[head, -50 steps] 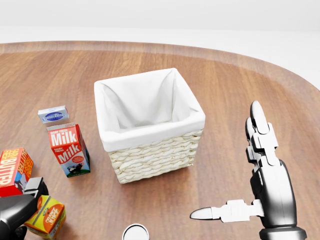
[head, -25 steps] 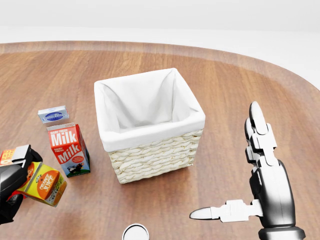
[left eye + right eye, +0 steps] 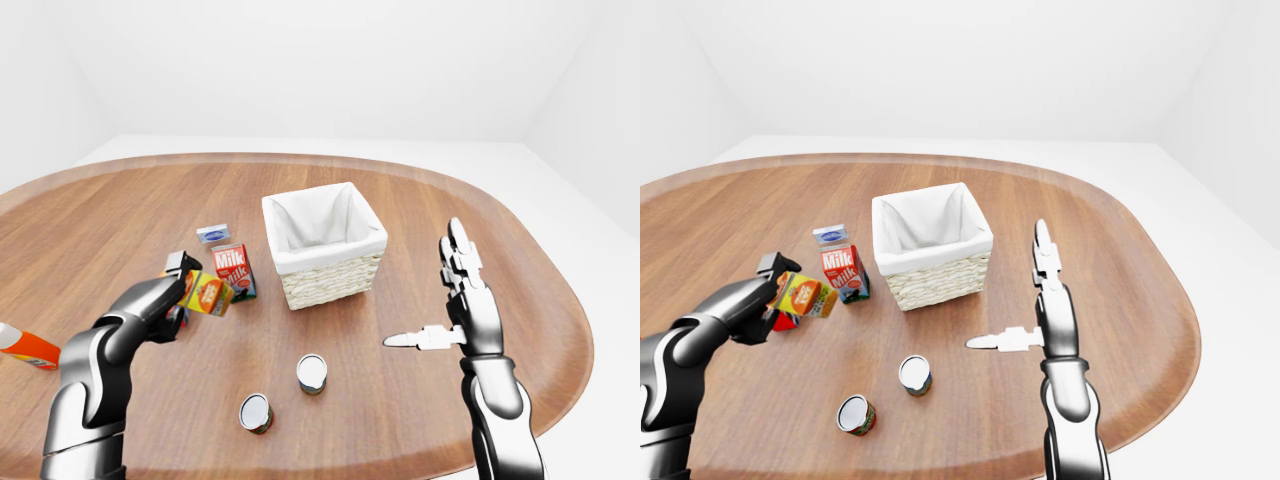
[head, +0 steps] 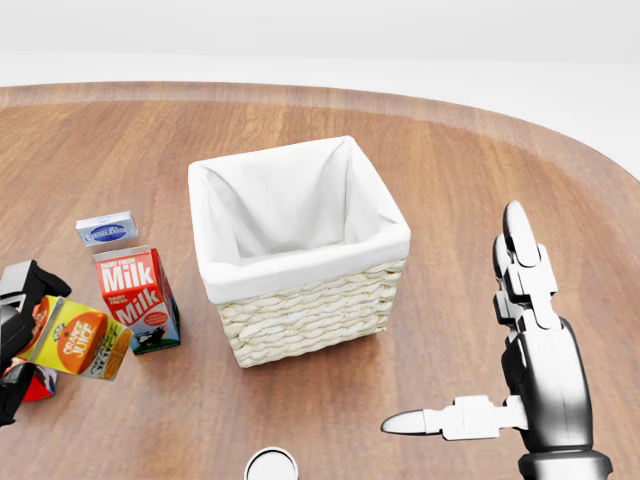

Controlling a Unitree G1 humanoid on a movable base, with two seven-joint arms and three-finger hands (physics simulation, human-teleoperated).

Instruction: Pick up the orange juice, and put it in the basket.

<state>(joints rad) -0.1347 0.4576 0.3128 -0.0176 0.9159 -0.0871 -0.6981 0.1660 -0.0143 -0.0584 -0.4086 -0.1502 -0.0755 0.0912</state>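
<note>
Orange juice [image 4: 78, 341] gripped by left robot hand [image 3: 172, 293].

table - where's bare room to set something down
Free: the table between the basket and the open right hand, and above the basket. Crowded: left of the basket, around the milk carton and the left hand holding the orange juice.

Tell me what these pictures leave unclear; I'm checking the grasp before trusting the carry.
- Left hand: cut off by the head view's left edge; its finger contact on the orange juice is partly hidden by the carton.
- Red carton: mostly behind the juice and hand, label unreadable.
- Orange object at the left-eye view's left edge: cropped, identity unclear.
- Two cans: labels too small.
</note>
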